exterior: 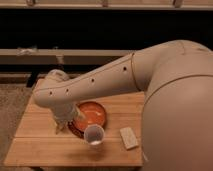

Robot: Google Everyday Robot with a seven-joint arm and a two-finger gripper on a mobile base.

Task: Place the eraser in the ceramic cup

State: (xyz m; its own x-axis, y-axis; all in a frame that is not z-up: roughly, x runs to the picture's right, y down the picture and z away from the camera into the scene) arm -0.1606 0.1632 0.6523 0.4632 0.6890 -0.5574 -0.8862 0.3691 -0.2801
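The robot's big pale arm [100,82] reaches in from the right and across the far side of the wooden table [45,150], bending down at its wrist over the table's left part. The gripper [61,126] hangs there, just left of the orange plate [98,116], well above the tabletop. It is open. I cannot make out the eraser: the wrist and gripper cover the spot by the plate's left edge.

The white ceramic cup [94,135] stands upright at the near edge of the plate, touching or overlapping its rim, mouth up. A pale beige block [128,137] lies flat on the table just right of the cup, apart from it.
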